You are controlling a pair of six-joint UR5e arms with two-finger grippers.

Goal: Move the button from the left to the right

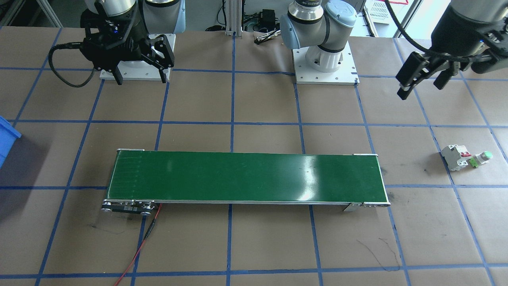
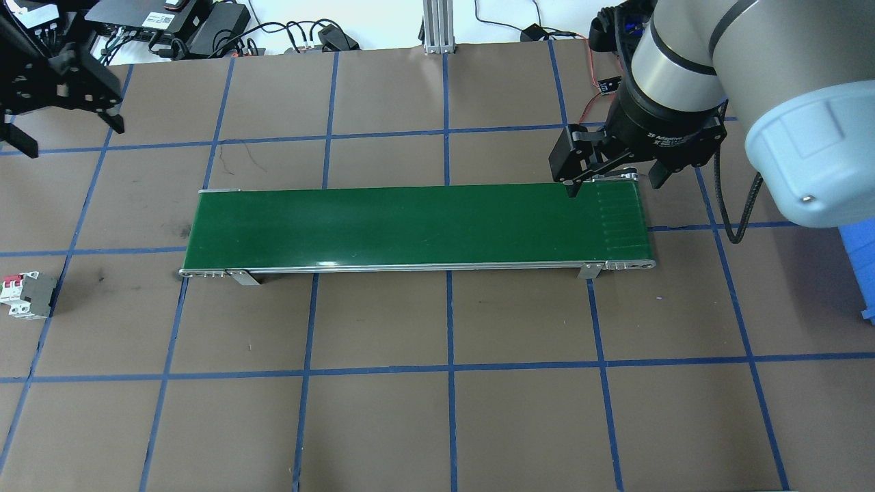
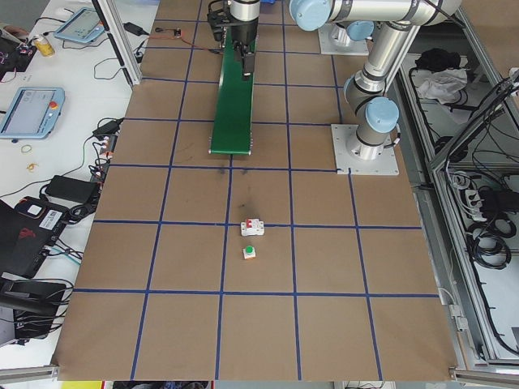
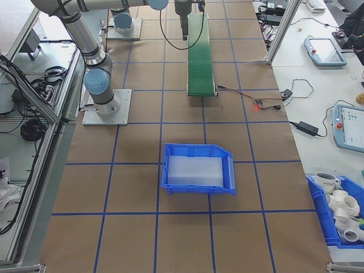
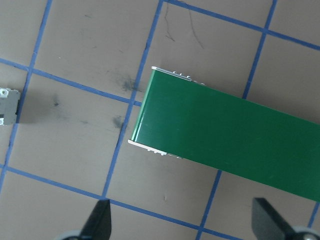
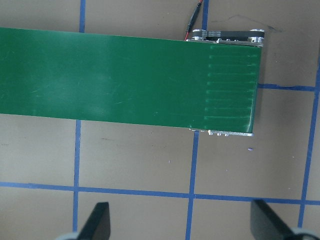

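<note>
In the front view, from the wide-open, empty right gripper (image 1: 141, 73) at ten o'clock past the belt (image 1: 246, 178) to the equally open, empty left gripper (image 1: 422, 81), the button (image 1: 482, 158) is seen at three o'clock close to the breaker (image 1: 454, 157), which could be clipped or grabbed instead.

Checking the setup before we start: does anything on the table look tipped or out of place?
The button stands upright close to the white breaker, left of the conveyor belt. Nothing stands out.
</note>
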